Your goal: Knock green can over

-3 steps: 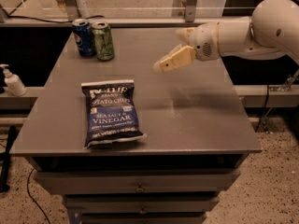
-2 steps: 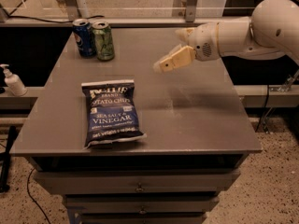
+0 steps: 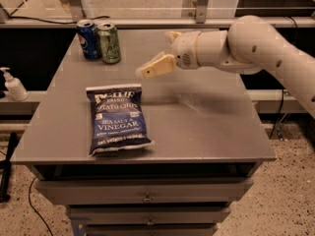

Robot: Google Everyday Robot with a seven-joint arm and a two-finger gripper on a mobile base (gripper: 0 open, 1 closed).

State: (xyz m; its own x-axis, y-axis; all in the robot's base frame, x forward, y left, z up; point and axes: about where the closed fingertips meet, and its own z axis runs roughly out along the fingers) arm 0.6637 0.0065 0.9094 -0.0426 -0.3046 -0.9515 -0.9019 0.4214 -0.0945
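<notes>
The green can (image 3: 109, 43) stands upright at the far left corner of the grey table (image 3: 206, 132), touching or nearly touching a dark blue Pepsi can (image 3: 88, 39) on its left. My gripper (image 3: 157, 57) hovers above the table to the right of the green can, about a can's width or two away, and points left towards it. Its fingers are spread apart and hold nothing. One pale yellow finger (image 3: 155, 67) reaches down and left. The white arm (image 3: 256, 43) comes in from the right.
A blue bag of salt and vinegar crisps (image 3: 118, 119) lies flat at the front left of the table. Drawers (image 3: 147, 195) sit under the tabletop. A white pump bottle (image 3: 14, 85) stands on a lower ledge at the left. A rail runs behind the table.
My gripper has moved left across the table, closer to the green can. The cans and the crisp bag have not moved.
</notes>
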